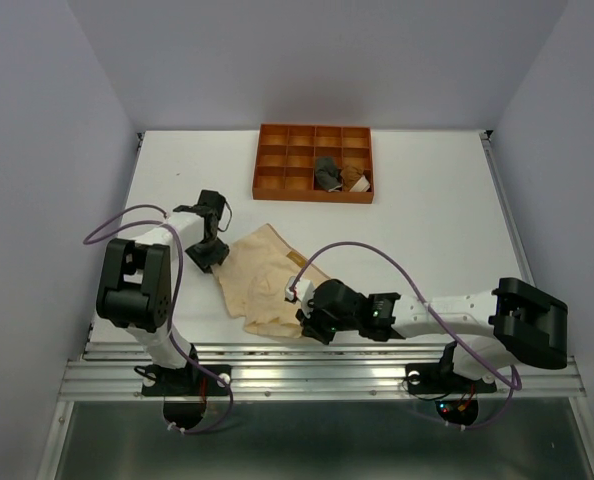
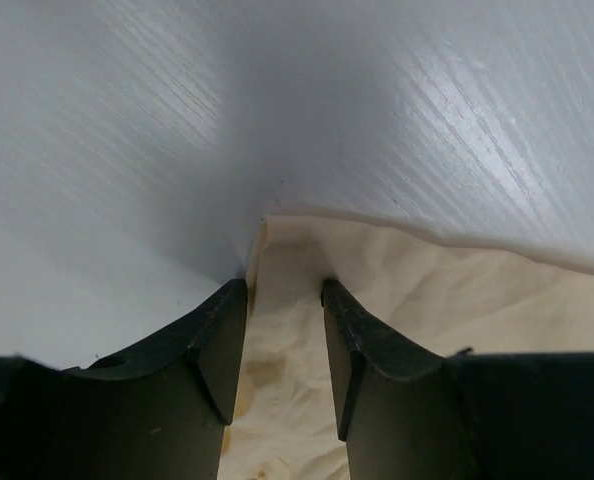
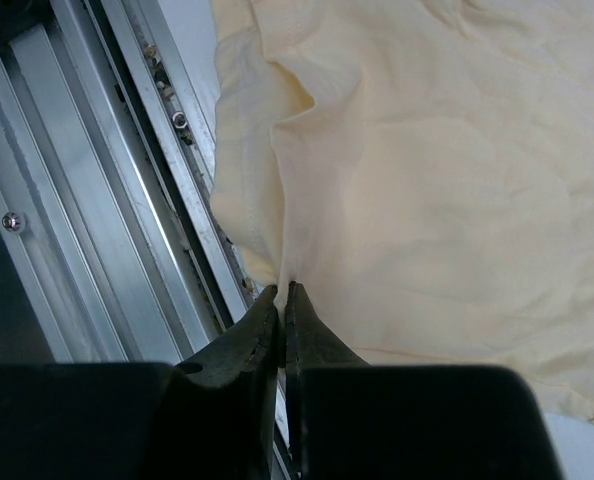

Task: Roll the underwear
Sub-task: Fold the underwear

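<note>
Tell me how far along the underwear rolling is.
Done, it seems: the dark grey brief and rust-brown brief sit bundled in the tray. In hand: the pale peach brief lies spread on the table, its near edge pinched by the right end effector; the left end effector stands open at its left corner. Left: rolling that one.

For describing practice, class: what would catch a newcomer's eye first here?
The pale peach underwear lies spread on the white table between the arms. The right gripper has jaws shut on its near edge; the left gripper holds jaws open at its left corner. At the far side an orange tray holds a dark grey piece and a rust-brown piece in neighbouring compartments.
</note>
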Motion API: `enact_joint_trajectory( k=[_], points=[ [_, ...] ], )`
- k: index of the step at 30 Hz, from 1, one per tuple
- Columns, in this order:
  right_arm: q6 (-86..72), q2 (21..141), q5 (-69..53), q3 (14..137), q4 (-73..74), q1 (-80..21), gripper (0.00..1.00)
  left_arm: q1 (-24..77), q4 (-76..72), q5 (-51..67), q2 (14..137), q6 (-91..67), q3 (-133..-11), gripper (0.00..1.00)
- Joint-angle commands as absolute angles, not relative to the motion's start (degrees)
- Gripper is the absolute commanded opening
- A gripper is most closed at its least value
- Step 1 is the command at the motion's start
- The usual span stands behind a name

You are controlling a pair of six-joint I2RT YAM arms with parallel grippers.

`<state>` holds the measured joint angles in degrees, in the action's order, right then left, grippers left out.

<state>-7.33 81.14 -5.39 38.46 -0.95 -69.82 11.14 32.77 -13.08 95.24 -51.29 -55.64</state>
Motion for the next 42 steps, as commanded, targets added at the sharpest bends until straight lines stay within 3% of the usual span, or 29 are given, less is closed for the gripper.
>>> enact_joint_trajectory(
  k=[1,3,5,17,25,42],
  points=[
    [-7.0,81.0,-4.8,38.8,-3.7,-69.8,0.04,11.0,31.8,-12.9,98.0,-50.6,-51.6,0.44],
    [-7.0,80.6,-4.3,38.8,-3.6,-69.8,0.04,11.0,31.2,-13.5,98.7,-50.7,-50.8,0.29],
    [-7.4,80.2,-4.0,38.7,-3.7,-69.8,0.04,11.0,32.1,-13.6,98.9,-51.2,-50.7,0.00],
    [-11.6,77.5,-12.8,37.4,-4.0,-65.4,0.01,11.0,53.1,-26.0,91.7,-52.6,-62.8,0.00],
    [-17.0,77.9,-20.4,36.7,-5.1,-59.3,0.01,11.0,61.3,-28.7,93.4,-49.6,-68.5,0.00],
    [-22.3,80.8,-26.8,37.4,-5.9,-45.6,0.01,11.2,61.2,-20.3,104.1,-47.3,-86.9,0.00]
  ],
)
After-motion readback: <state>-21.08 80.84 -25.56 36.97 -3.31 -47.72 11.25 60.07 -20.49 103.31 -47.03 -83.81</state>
